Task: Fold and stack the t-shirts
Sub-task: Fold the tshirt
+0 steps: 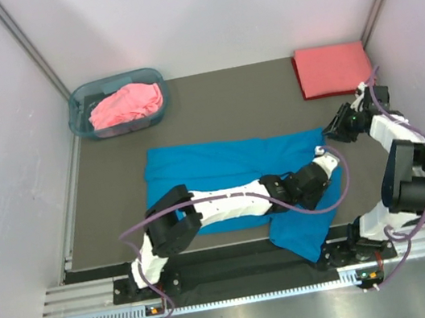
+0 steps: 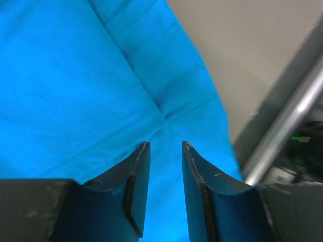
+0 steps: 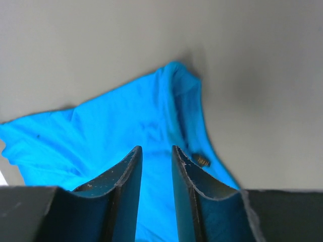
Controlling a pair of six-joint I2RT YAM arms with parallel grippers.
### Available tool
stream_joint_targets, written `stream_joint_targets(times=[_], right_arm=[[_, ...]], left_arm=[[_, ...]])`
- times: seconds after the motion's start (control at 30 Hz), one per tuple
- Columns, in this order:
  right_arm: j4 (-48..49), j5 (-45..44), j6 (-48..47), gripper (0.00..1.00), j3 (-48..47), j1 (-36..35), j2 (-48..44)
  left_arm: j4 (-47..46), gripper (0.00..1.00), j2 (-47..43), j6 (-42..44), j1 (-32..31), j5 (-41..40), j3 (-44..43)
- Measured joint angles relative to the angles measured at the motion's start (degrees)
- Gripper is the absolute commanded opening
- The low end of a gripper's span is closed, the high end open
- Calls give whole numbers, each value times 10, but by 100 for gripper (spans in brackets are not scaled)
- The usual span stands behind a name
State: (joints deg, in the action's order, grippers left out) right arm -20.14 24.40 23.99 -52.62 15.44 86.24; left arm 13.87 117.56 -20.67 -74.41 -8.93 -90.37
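A bright blue t-shirt [image 1: 222, 165] lies spread across the middle of the dark mat, one part hanging over the near edge. My left gripper [image 1: 324, 157] reaches across it to its right end. In the left wrist view this gripper [image 2: 165, 145] stands open just above the blue cloth [image 2: 75, 85], nothing between its fingers. My right gripper [image 1: 333, 135] hovers by the same right edge. It is also open [image 3: 156, 148], with the blue t-shirt [image 3: 101, 136] below it. A pink t-shirt [image 1: 127, 105] lies crumpled in the basket. A coral-red t-shirt [image 1: 332, 68] lies folded at the back right.
The translucent blue-grey basket [image 1: 80, 108] stands at the back left corner. White walls enclose the mat on three sides. A metal rail [image 2: 287, 121] runs along the near edge, close to the blue shirt's right end.
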Motion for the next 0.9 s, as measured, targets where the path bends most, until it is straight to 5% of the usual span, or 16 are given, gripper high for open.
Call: stream_joint_targets(times=[0.7,0.87,0.9], right_arm=[[82,72,-9,33,-10,19,92],[96,77,-8,32,-10,19,108],[97,78,-8,32,-10,19,111]], left_arm=[[11,37,122,61,-3,-41,-93],[11,29,129,60,-3,-43,-93],[11,20,130,60,-3,-43,-93]])
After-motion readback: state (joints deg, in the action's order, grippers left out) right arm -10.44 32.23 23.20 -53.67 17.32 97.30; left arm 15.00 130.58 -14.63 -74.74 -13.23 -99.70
